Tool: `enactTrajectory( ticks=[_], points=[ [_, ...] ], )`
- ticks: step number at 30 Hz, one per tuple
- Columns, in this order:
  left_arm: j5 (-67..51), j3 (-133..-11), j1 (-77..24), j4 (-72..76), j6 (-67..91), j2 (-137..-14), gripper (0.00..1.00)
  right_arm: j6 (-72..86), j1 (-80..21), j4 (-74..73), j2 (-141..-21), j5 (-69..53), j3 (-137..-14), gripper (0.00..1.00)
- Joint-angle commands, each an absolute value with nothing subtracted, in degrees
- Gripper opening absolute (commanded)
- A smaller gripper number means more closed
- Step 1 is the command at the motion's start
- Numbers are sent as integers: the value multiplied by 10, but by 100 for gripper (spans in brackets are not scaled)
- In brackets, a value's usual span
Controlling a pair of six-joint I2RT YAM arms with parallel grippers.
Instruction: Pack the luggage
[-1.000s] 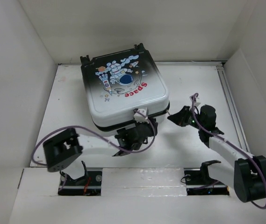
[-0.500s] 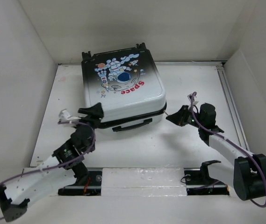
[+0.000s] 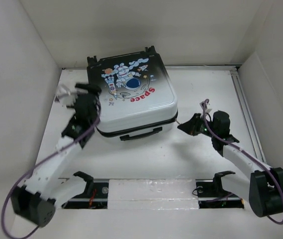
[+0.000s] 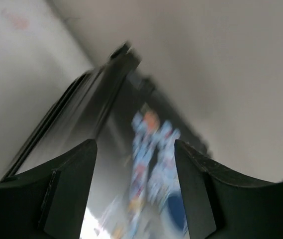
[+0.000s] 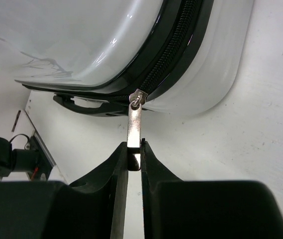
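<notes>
Luggage (image 3: 131, 97) lies flat, lid up, in the upper centre of the top view. Its hard shell looks stiff and slippery, so the zipper pull (image 5: 135, 117) and carry handle (image 3: 140, 133) are the workable holds. Right gripper (image 5: 134, 155) is clamped on the zipper pull at the lower-right corner; left gripper (image 3: 79, 90) stands wide and empty at the left edge.

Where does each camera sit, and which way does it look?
Top external: above and behind, looking down on the white-to-black hard-shell suitcase with astronaut print; left arm and right arm show.
Left wrist: on the left arm, looking along the suitcase's printed lid, blurred; its open jaws show.
Right wrist: on the right arm, facing the suitcase's side; its jaws pinch the metal zipper pull.
All three see the suitcase.
</notes>
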State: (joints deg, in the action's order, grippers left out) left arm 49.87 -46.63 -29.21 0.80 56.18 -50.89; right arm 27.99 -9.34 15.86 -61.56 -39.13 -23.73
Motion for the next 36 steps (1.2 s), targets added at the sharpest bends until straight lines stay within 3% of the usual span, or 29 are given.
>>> enactTrajectory(
  ticks=[1, 2, 3, 5, 7, 11, 19, 25, 31, 36],
  points=[
    [207, -617, -140, 87, 504, -618, 60, 259, -90, 134, -591, -400, -247, 0],
    [165, -654, -117, 72, 509, -647, 60, 259, -83, 134, -591, -394, -242, 0],
    [175, -717, -93, 48, 514, -696, 60, 259, -83, 134, -584, -394, -242, 0],
    [212, -733, -83, -10, 526, -716, 60, 259, -83, 128, -577, -394, -242, 0],
    [207, -644, -62, 40, 556, -679, 58, 259, -83, 128, -571, -394, -242, 0],
    [107, -406, 24, 179, 603, -597, 44, 253, -83, 122, -571, -394, -248, 0],
    [33, -261, 6, 255, 592, -620, 40, 253, -114, 109, -563, -374, -243, 0],
    [16, -210, -82, 314, 615, -620, 38, 272, -222, 103, -549, -334, -255, 0],
    [128, -207, -284, 330, 655, -660, 38, 310, -379, 127, -543, -271, -282, 0],
    [150, -213, -369, 372, 705, -700, 38, 346, -486, 170, -578, -227, -297, 0]
  ],
)
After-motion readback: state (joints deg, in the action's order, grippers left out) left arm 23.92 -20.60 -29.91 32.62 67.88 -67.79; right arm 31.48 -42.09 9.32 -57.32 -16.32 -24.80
